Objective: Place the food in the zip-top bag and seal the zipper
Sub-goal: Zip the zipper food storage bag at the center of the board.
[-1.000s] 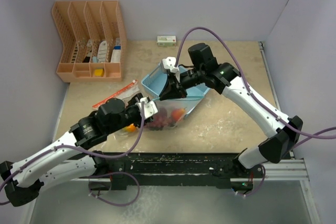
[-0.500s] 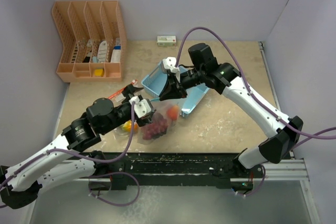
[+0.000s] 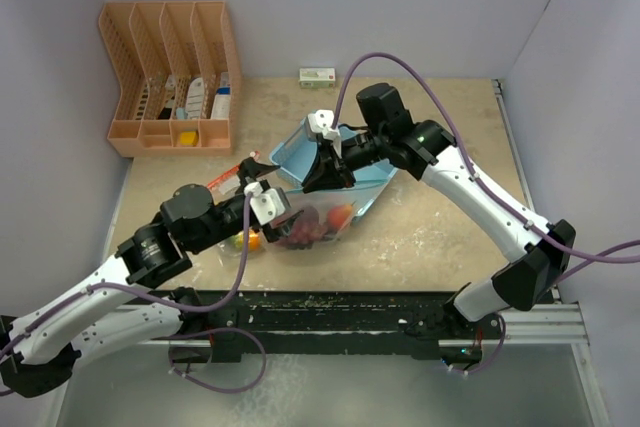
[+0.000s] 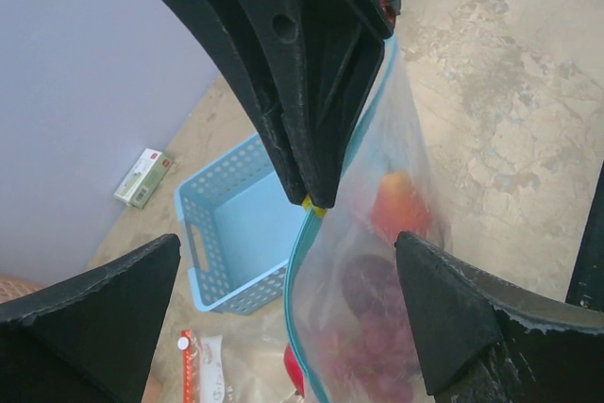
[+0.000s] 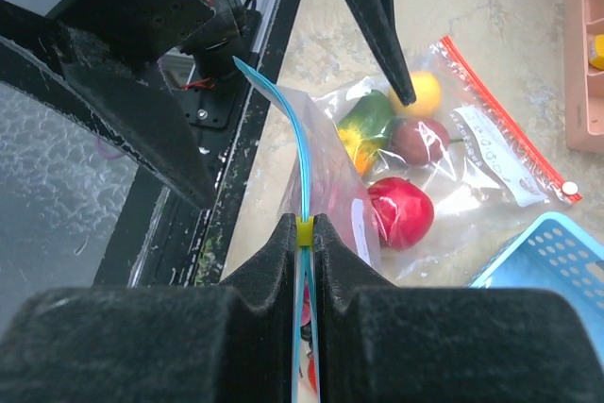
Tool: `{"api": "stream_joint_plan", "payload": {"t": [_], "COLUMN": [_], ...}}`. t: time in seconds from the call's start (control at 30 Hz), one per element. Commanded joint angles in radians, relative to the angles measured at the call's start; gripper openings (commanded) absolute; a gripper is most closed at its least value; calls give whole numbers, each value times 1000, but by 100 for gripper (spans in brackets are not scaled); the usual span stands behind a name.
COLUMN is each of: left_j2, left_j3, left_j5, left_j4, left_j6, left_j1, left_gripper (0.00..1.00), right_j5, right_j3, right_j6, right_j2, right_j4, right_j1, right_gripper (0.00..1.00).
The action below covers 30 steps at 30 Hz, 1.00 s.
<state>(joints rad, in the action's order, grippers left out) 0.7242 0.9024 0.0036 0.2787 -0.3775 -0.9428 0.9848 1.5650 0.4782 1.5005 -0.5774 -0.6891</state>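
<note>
My right gripper is shut on the yellow slider of a clear bag with a blue zipper and holds that edge up. Dark grapes and an orange-red fruit lie inside it. My left gripper is open, its fingers wide apart on either side of the bag's blue edge, not touching it. A second clear bag with a red zipper lies flat beside it and holds a lemon, a green-orange mango, a maroon sweet potato and a red pepper.
A blue perforated basket stands right behind the held bag, under my right gripper. An orange rack with white bottles is at the back left. A small green-white box lies by the back wall. The black frame rail runs along the near edge.
My left arm has risen, and its gripper has opened wider. The bag swung and its food shifted. My right gripper has stayed on the slider.
</note>
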Motion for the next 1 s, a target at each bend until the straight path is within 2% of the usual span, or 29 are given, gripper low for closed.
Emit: {"api": "stream_joint_plan", "payload": {"t": [0.0, 0.13, 0.23, 0.27, 0.37, 0.43, 0.47, 0.5, 0.53, 0.7, 0.97], "left_j2": [32, 62, 78, 83, 97, 98, 99, 100, 102, 124, 56], "left_j3": [26, -12, -37, -39, -35, -30, -28, -26, -25, 17, 19], "left_j5": [38, 16, 4, 6, 18, 18, 18, 13, 1, 20, -72], "left_j4": [-2, -22, -32, -33, -29, -30, -30, -32, -31, 20, 78], "left_j6": [37, 45, 50, 53, 56, 58, 57, 58, 60, 51, 51], "left_j1": [2, 4, 3, 2, 2, 3, 2, 4, 4, 16, 36], "left_gripper": [100, 99, 93, 85, 52, 36, 25, 6, 0, 0, 0], "right_j5": [21, 21, 19, 19, 17, 16, 16, 15, 14, 3, -170], "right_j3": [9, 10, 6, 5, 3, 3, 3, 3, 3, -17, -30], "right_j6": [-7, -6, -3, -4, -3, -3, -4, -4, -4, -8, -34], "right_j2": [-5, -6, -10, -11, -12, -10, -8, -7, -5, -2, 8], "right_j4": [40, 37, 37, 37, 39, 39, 39, 39, 40, 15, 24], "right_j1": [-4, -5, -5, -4, -4, -5, -5, -5, -5, -4, -1], "right_gripper": [5, 5, 5, 5, 5, 5, 5, 5, 5, 5, 4]}}
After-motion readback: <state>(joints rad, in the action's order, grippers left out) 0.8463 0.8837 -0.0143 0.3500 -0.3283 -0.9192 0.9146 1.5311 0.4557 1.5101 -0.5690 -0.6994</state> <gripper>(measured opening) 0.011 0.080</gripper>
